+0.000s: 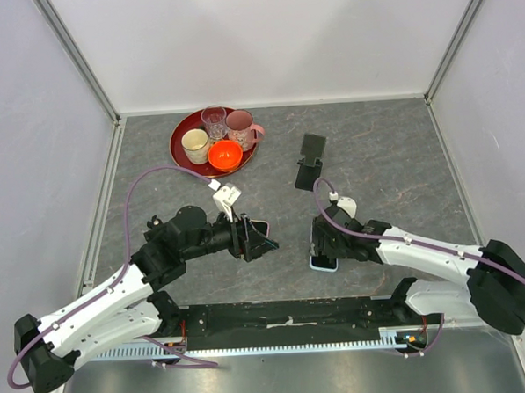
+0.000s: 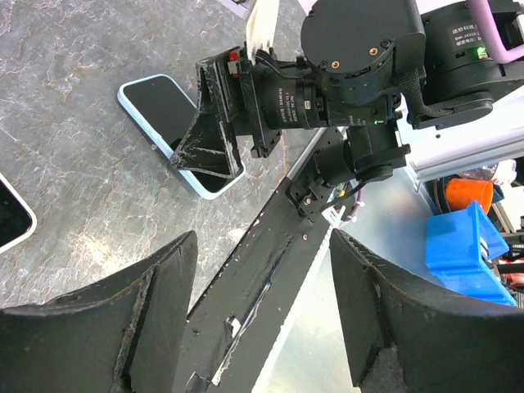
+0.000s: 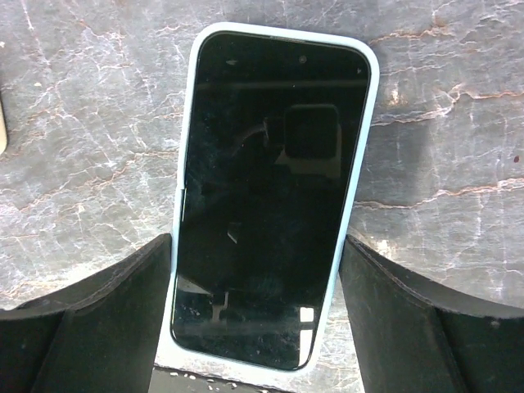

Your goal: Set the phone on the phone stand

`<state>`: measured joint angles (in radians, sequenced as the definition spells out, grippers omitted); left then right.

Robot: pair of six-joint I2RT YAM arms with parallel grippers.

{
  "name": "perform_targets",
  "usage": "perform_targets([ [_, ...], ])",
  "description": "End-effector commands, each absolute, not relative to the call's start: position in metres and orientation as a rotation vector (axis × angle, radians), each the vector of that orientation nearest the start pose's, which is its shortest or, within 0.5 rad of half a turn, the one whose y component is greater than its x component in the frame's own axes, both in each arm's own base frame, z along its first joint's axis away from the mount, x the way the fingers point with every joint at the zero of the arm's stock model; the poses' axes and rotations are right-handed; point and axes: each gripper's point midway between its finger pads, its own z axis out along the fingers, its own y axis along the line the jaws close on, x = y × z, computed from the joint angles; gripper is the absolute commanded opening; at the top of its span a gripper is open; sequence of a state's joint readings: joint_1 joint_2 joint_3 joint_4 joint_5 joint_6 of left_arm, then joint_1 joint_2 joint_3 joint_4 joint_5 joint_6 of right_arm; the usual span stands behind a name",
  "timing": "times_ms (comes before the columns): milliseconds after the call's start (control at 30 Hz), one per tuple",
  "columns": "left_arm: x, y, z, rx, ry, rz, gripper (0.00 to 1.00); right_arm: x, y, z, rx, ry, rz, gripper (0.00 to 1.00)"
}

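Observation:
The phone (image 3: 270, 196), black-screened in a light blue case, lies flat on the grey stone table, also in the top view (image 1: 324, 263) and the left wrist view (image 2: 164, 115). My right gripper (image 3: 255, 246) (image 1: 322, 243) is down over its near end, open, one finger at each long edge and close against the case. The black phone stand (image 1: 311, 163) is upright farther back, beyond the right gripper. My left gripper (image 2: 262, 327) (image 1: 260, 241) is open with nothing between its fingers, to the left of the phone and above the table.
A red tray (image 1: 180, 135) with cups and an orange bowl sits at the back left. A small white connector sits on the left gripper. Another white-edged device (image 2: 12, 217) lies under the left arm. The black base rail (image 1: 286, 317) runs along the front.

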<state>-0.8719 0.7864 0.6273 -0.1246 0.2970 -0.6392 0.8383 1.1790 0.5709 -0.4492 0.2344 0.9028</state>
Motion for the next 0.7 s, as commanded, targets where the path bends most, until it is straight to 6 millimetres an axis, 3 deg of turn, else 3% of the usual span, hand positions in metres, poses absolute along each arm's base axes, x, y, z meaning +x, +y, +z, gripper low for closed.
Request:
perform_targets([
  [0,0.136,-0.283,0.239,0.455,1.966,-1.323,0.72,0.194,0.198,0.046,0.200,2.571,0.352,0.00],
  [100,0.136,-0.285,0.241,0.459,1.962,-1.331,0.72,0.189,0.194,0.035,0.195,2.633,0.278,0.08],
  [200,0.136,-0.286,0.243,0.462,1.959,-1.335,0.72,0.183,0.190,0.023,0.189,2.689,0.231,0.24],
  [233,0.136,-0.286,0.244,0.465,1.956,-1.338,0.72,0.181,0.190,0.019,0.192,2.706,0.224,0.44],
  [300,0.135,-0.286,0.242,0.466,1.962,-1.342,0.72,0.181,0.190,0.017,0.206,2.729,0.230,0.69],
  [333,0.134,-0.286,0.240,0.469,1.963,-1.342,0.72,0.181,0.190,0.015,0.211,2.741,0.233,0.89],
  [367,0.134,-0.285,0.240,0.466,1.964,-1.342,0.72,0.183,0.189,0.015,0.229,2.749,0.234,0.94],
  [500,0.133,-0.283,0.242,0.463,1.960,-1.338,0.72,0.191,0.190,0.015,0.281,2.793,0.252,0.98],
  [567,0.133,-0.282,0.243,0.462,1.956,-1.336,0.72,0.191,0.184,0.010,0.300,2.837,0.187,0.98],
  [600,0.134,-0.282,0.244,0.462,1.951,-1.335,0.72,0.200,0.184,0.015,0.319,2.817,0.148,0.98],
  [667,0.134,-0.282,0.242,0.461,1.956,-1.332,0.72,0.195,0.175,0.007,0.315,2.878,0.020,0.98],
])
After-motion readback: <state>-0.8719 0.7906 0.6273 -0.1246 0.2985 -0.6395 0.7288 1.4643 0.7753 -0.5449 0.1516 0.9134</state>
